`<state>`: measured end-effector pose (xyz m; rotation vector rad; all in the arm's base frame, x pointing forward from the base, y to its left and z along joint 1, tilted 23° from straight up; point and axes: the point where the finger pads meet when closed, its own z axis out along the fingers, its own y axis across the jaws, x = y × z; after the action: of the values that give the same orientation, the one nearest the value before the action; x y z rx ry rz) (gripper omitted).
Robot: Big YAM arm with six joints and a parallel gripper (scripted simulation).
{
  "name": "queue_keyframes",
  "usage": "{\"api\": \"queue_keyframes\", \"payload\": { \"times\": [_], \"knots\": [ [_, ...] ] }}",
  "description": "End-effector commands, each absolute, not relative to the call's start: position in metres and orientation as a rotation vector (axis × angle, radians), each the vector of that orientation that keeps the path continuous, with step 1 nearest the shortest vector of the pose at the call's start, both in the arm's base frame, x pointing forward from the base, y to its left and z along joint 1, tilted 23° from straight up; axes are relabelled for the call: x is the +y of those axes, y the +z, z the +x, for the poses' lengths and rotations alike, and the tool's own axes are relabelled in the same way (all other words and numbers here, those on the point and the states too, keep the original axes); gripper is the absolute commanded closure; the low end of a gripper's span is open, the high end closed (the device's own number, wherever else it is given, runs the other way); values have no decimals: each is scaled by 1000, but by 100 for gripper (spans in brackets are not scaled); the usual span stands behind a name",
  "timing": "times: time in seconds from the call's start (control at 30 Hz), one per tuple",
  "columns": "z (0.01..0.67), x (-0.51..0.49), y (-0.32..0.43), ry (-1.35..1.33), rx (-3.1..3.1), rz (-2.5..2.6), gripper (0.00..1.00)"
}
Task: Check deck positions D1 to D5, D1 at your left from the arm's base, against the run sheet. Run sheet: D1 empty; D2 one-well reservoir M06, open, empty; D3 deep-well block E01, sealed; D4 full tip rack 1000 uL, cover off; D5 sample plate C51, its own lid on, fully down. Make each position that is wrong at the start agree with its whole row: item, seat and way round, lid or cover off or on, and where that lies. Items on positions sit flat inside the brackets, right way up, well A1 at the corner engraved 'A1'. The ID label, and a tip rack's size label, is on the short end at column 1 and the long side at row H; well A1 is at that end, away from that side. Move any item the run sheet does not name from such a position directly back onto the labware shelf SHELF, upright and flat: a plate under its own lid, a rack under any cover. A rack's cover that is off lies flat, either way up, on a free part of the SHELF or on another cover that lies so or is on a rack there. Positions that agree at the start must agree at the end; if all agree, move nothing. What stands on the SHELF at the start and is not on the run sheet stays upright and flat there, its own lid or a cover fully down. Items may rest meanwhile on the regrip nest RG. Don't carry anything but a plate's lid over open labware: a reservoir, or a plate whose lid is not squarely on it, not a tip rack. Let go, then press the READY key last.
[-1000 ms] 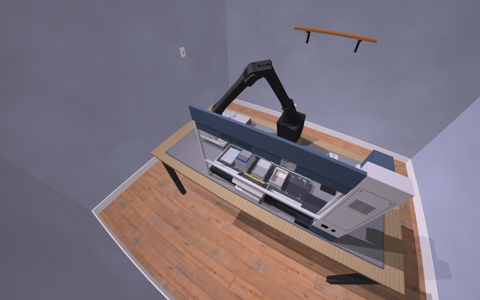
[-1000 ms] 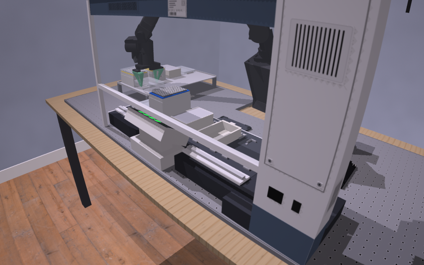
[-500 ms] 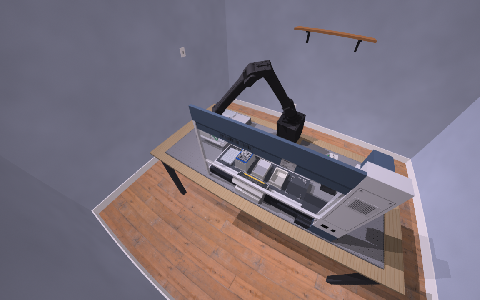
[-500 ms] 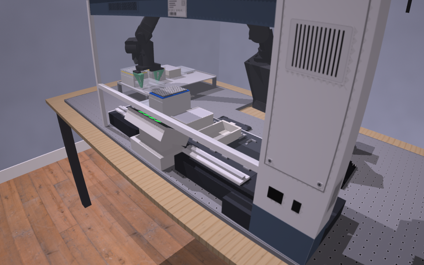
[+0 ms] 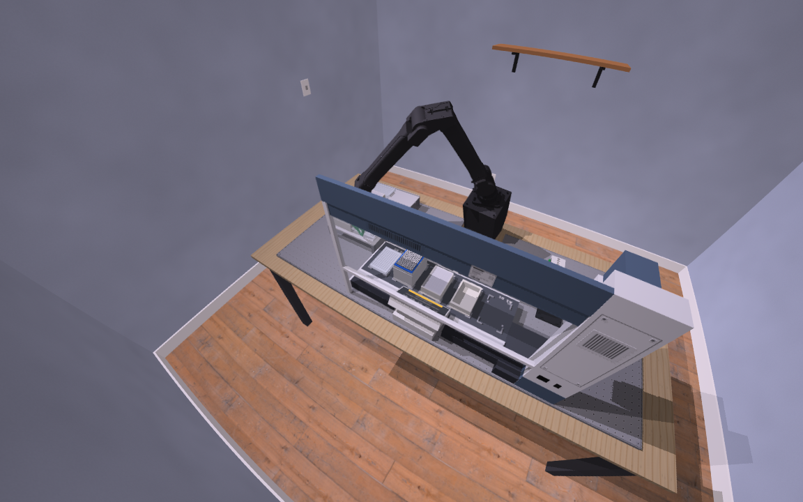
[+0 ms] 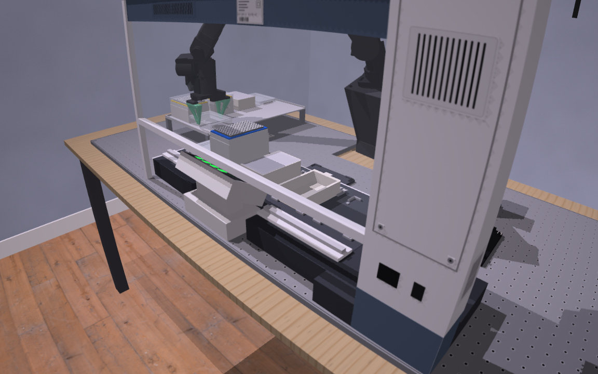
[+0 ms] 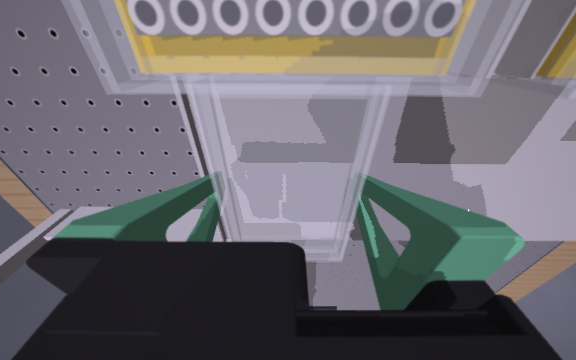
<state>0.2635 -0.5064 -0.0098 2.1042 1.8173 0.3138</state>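
Note:
My gripper (image 7: 288,179) is shut on a clear rack cover (image 7: 288,150), its green fingers pressing on the two long sides. In the exterior view the gripper (image 6: 208,107) holds the cover at the front edge of the labware shelf (image 6: 250,109), just above it. On the deck stand a sample plate (image 5: 384,259), a blue-rimmed tip rack (image 6: 238,138) with no cover, a sealed deep-well block (image 6: 274,163) and an open one-well reservoir (image 6: 312,185). The last position (image 5: 496,312) is bare.
A yellow-rimmed tip rack (image 7: 288,35) under a clear cover stands on the shelf right ahead of the held cover, with a second yellow-rimmed item (image 7: 575,45) to its right. The machine's white front rail (image 6: 250,174) and tall side housing (image 6: 436,153) border the deck.

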Motion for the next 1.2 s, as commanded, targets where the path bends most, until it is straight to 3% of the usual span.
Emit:
{"api": "queue_keyframes", "payload": {
  "times": [0.0, 1.17],
  "knots": [
    [276, -525, -4, 293, 1802, 2074, 100],
    [271, -513, -15, 305, 1812, 2094, 100]
  ]
}}
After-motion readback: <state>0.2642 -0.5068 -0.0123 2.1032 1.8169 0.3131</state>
